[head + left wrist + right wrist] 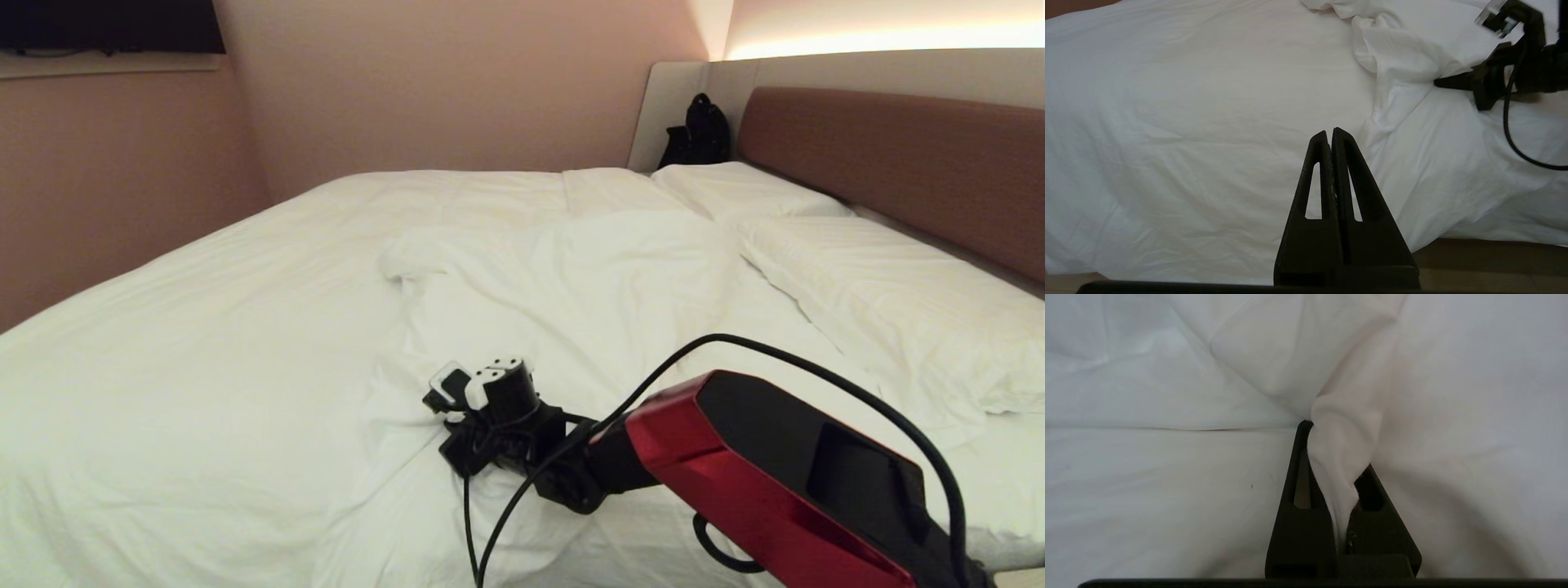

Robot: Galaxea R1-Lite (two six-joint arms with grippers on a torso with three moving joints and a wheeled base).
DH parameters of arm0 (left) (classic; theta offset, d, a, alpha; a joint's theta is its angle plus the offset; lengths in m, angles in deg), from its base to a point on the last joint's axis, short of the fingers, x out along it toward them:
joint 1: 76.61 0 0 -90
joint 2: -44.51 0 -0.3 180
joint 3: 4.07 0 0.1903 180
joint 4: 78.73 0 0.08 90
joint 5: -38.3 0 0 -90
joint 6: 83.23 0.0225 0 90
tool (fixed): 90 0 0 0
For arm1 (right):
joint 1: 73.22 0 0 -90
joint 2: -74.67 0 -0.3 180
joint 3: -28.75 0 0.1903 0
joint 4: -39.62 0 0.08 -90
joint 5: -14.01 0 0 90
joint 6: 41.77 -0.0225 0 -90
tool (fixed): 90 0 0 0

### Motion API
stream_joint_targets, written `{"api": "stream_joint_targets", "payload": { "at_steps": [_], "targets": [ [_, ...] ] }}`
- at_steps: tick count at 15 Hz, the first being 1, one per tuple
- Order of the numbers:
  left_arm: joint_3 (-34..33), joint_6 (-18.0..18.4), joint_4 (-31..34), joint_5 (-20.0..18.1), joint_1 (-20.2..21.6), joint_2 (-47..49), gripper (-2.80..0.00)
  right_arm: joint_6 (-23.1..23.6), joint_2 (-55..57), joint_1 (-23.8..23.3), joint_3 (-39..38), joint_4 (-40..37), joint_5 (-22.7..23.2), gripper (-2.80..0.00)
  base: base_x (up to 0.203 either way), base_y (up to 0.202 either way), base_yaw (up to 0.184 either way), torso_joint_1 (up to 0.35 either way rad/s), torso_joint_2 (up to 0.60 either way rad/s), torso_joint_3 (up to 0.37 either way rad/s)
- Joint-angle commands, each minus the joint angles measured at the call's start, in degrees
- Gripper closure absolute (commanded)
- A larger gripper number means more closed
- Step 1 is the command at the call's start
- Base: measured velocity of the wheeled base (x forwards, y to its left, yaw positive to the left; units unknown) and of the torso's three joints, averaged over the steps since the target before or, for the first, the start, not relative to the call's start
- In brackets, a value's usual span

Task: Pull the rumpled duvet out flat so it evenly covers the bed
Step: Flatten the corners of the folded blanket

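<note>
Duvet, puffy white quilt (571,286), lies bunched mid-frame on wide white bed (163,327), probably soft, light, slippery. Right tool (1331,465) is closed, pinching a fabric fold; thicker edge grip looks safer. Left tool (1331,134) closed, empty, lower centre.

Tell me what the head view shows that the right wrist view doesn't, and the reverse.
Head view only: the pillows, the headboard, a black bag in the corner, and how the duvet lies folded back on the bed. Right wrist view only: a fold of duvet pinched between the right gripper's shut fingers. Both: the duvet and that gripper.
</note>
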Motion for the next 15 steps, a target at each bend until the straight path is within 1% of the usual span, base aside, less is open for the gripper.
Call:
{"api": "stream_joint_targets", "payload": {
  "at_steps": [1, 3, 9, 15],
  "targets": [
    [0.0, 0.0, 0.0, 0.0, 0.0, 0.0, 0.00, 0.1, -4.9, -0.3, -2.0, 0.4, -0.2, 0.00, 0.000, 0.000, 0.000, 0.000, 0.00, 0.000],
    [0.0, 0.0, 0.0, 0.0, 0.0, 0.0, 0.00, 0.0, -10.4, -0.4, -6.6, 0.5, -0.8, 0.00, 0.000, 0.000, 0.000, 0.000, 0.00, 0.000],
    [0.0, 0.0, 0.0, 0.0, 0.0, 0.0, 0.00, 0.0, -27.3, -1.0, -25.3, 0.8, -3.1, 0.00, 0.000, 0.000, 0.000, 0.000, 0.00, 0.000],
    [0.0, 0.0, 0.0, 0.0, 0.0, 0.0, 0.00, -0.1, -37.2, -2.2, -38.8, 0.8, -5.7, 0.00, 0.000, 0.000, 0.000, 0.000, 0.00, 0.000]
  ]
}}
